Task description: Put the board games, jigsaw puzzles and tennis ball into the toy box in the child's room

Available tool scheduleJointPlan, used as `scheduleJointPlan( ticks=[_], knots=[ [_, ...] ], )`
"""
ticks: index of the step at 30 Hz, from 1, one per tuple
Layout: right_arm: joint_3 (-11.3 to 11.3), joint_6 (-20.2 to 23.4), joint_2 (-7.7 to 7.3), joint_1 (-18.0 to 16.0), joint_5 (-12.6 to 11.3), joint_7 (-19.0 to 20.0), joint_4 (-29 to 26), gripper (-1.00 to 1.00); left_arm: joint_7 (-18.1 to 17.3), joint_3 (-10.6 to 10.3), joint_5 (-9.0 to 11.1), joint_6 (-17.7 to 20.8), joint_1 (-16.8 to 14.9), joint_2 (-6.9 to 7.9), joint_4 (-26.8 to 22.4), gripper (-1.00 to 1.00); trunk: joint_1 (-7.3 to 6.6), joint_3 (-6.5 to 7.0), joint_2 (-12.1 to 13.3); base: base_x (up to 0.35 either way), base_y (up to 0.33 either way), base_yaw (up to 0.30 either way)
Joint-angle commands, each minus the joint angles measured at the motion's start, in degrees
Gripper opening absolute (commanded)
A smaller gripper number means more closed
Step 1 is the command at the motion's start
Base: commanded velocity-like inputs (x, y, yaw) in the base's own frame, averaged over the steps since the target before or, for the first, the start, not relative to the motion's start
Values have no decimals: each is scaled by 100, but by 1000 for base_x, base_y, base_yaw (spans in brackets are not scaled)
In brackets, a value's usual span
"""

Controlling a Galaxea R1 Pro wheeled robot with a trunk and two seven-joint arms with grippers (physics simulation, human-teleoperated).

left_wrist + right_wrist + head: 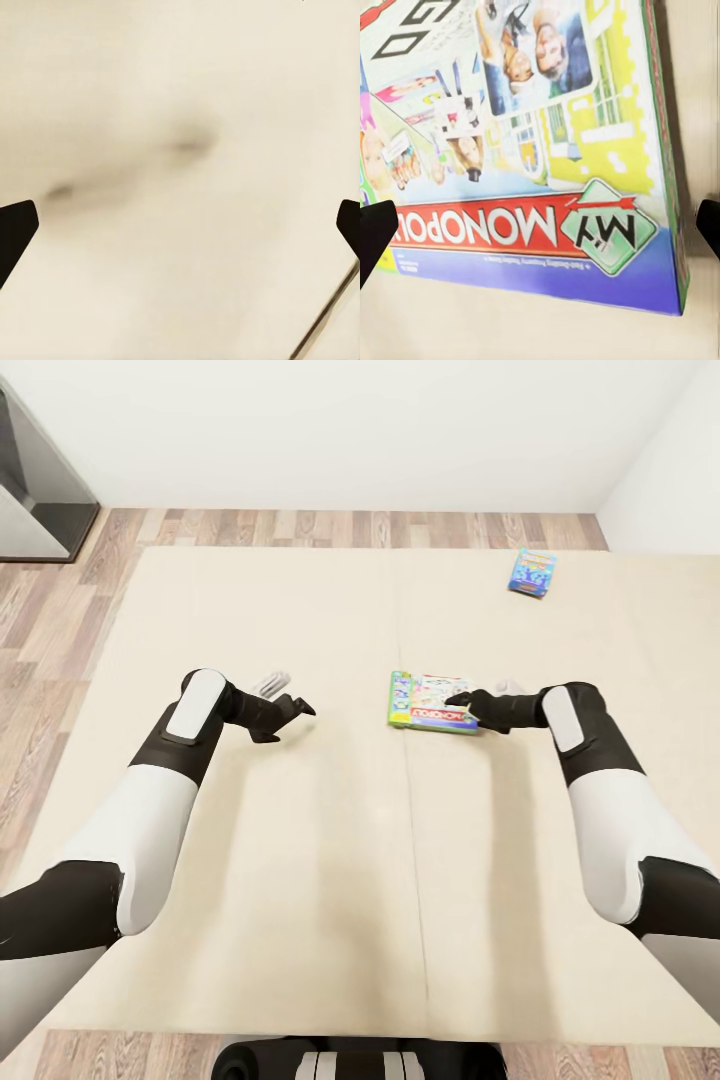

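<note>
The large green-edged "MY MONOPOLY" board game [420, 698] lies flat on the beige bed [300, 860], just right of the seam between its two sections. My right gripper [458, 710] hovers open at the box's right part. In the right wrist view the box [532, 112] lies under the gripper [544, 225], whose fingertips [375, 229] stand wide apart. A smaller light-blue board game [532, 572] lies further away near the bed's far right. My left gripper [298, 710] is open over bare mattress [180, 112], away from both games.
Wood-plank floor [50, 620] borders the bed on the left and far side. A grey piece of furniture [40, 480] stands at the far left against the white wall. The mattress seam [412, 840] runs towards me between the arms.
</note>
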Motion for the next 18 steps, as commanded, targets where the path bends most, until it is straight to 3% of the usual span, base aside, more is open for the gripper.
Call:
scheduleJointPlan(
  ticks=[1, 18],
  knots=[
    [-19, 25, 2, -3, 58, 58, -2, 100, 60, -7, 58, 2, -2, 1, -5, 100, 0, -3, -2, 0, 42, 0],
    [-67, -22, -174, -34, 65, 14, 0, 100, 60, -7, 57, 2, -2, 1, -5, 100, 0, -3, -2, 0, 40, 0]
  ],
)
